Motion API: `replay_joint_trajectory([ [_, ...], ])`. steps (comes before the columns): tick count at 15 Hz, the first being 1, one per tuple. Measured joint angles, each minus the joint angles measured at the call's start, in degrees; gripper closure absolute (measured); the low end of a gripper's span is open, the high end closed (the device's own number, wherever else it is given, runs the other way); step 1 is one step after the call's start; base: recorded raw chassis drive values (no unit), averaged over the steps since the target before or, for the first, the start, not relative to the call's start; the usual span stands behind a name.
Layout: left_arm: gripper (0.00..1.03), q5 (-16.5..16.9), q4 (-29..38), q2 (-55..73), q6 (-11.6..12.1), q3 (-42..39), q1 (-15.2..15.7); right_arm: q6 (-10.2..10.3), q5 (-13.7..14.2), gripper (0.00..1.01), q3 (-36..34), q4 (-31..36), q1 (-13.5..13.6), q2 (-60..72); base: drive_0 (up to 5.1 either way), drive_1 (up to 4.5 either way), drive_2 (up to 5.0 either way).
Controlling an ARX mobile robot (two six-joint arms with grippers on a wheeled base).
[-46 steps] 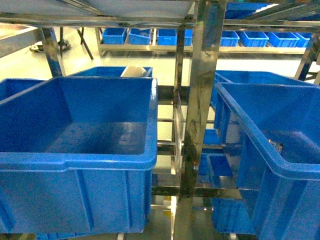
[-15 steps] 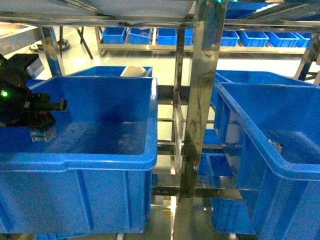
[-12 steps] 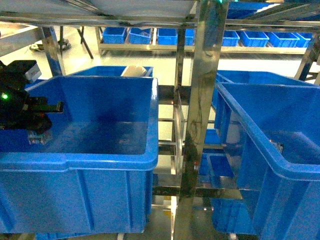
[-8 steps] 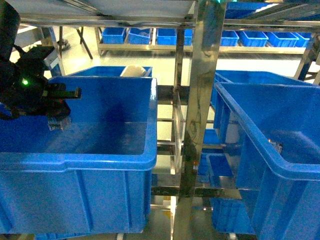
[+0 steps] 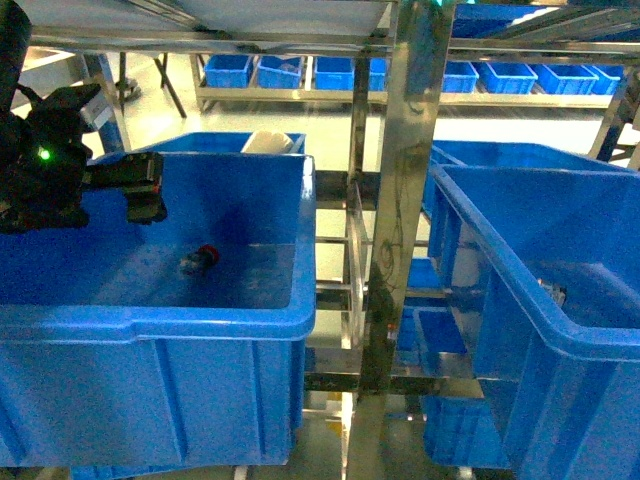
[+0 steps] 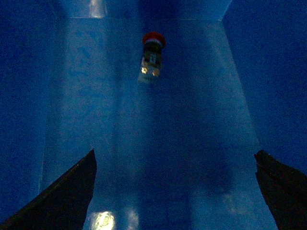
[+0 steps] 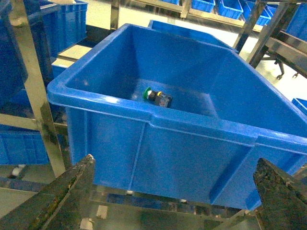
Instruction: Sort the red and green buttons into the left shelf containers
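A red button (image 5: 201, 257) lies on its side on the floor of the large blue left shelf container (image 5: 150, 322). In the left wrist view the red button (image 6: 152, 55) rests far ahead on the container floor (image 6: 201, 124). My left gripper (image 5: 146, 192) hangs above the container's left half, and in its own view the left gripper (image 6: 174, 152) is open and holds nothing. My right gripper (image 7: 175, 158) is open in front of another large blue bin (image 7: 144, 111); a green button (image 7: 156, 96) lies inside that bin. The head view does not show the right gripper.
A shiny steel shelf post (image 5: 400, 200) stands between the left container and the right-hand large bin (image 5: 520, 290). Behind the left container is another blue bin holding a white object (image 5: 270, 143). Small shallow blue bins (image 5: 480, 75) line a far rack.
My left gripper came in over the left container holding a button, moved up and right, and opened. The red button now lies loose on the container floor.
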Motion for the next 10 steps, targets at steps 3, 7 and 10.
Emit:
replay_joint_trajectory([
  [3, 0.05, 2.10, -0.26, -2.86, -0.44, -1.70, -0.55, 0.00, 0.00, 0.03, 0.00, 0.00, 0.00, 0.00, 0.0, 0.00, 0.0],
  [7, 0.05, 4.35, 0.92, -10.36, -1.09, -9.90, -0.35, 0.00, 0.00, 0.03, 0.00, 0.00, 0.00, 0.00, 0.0, 0.00, 0.0],
  [10, 0.05, 5.77, 4.04, -21.31, -0.98, -18.82, 1.20, 0.00, 0.00, 0.03, 0.00, 0.00, 0.00, 0.00, 0.0, 0.00, 0.0],
])
